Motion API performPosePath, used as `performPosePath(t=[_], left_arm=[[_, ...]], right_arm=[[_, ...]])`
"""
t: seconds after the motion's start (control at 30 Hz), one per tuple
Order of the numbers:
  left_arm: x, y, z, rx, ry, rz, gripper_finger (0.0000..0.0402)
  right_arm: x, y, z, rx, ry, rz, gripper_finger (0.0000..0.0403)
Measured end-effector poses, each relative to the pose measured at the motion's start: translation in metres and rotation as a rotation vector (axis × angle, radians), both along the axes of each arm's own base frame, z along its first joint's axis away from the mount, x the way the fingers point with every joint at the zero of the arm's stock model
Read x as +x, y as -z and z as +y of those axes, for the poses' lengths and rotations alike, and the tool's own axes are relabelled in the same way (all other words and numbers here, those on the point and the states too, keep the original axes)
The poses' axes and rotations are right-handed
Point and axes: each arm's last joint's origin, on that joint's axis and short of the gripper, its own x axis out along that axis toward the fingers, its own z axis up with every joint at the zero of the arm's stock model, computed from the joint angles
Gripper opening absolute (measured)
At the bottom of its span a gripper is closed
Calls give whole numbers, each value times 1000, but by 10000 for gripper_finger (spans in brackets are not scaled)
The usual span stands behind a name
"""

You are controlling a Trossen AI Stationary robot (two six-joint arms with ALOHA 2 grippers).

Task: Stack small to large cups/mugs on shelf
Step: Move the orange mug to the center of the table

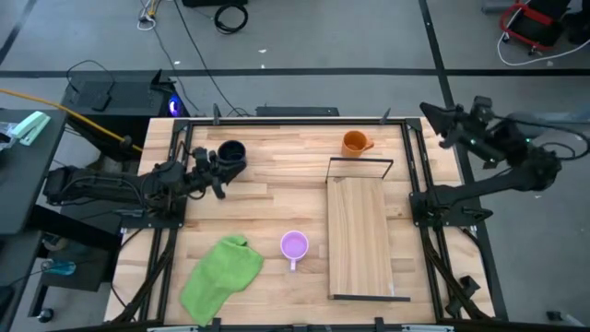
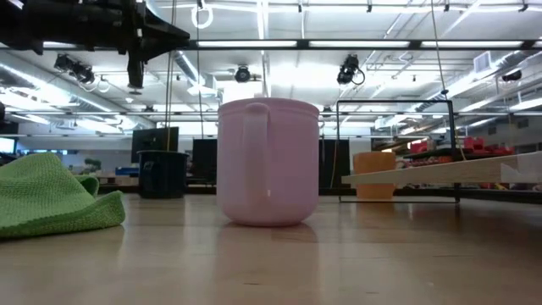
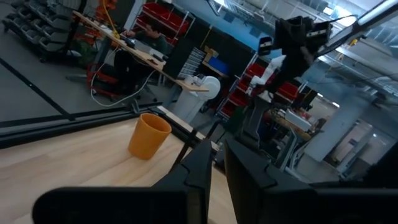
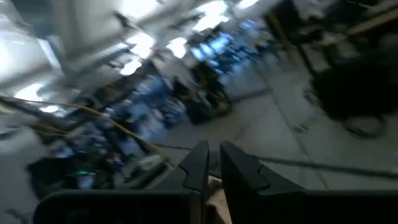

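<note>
The shelf (image 1: 359,235) is bare; no mug is stacked yet. The black mug (image 1: 230,153) sits well below the left gripper (image 1: 208,171) (fingers nearly together), so they must be opened before grasping. Orange mug (image 1: 355,142) far edge, purple mug (image 1: 294,245) near. Right gripper (image 1: 441,121) moves off-table, fingers nearly together.

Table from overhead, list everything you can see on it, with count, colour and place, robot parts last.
Purple mug: one, light purple, near front edge, centre, just left of shelf.
Orange mug: one, orange, far edge, just beyond shelf's wire frame.
Black mug: one, black, far left, well below left end effector.
Green cloth: one, green, crumpled, front left.
Shelf: one, light wood with black wire frame, right of centre, bare.
Left end effector: fingers nearly shut, over far-left tabletop.
Right end effector: fingers nearly shut, raised beyond far-right corner.
</note>
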Motion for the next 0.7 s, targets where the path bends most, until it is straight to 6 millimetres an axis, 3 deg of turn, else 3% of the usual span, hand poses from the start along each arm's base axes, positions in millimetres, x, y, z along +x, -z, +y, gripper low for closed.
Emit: performPosePath(t=[0.3, 0.7], left_arm=[[-1, 0, 9, -1, 21, -2, 53], [-1, 1, 13, 8, 74, 6, 52]], right_arm=[[6, -7, -5, 214, 199, 243, 46], [29, 4, -12, 322, 278, 352, 46]])
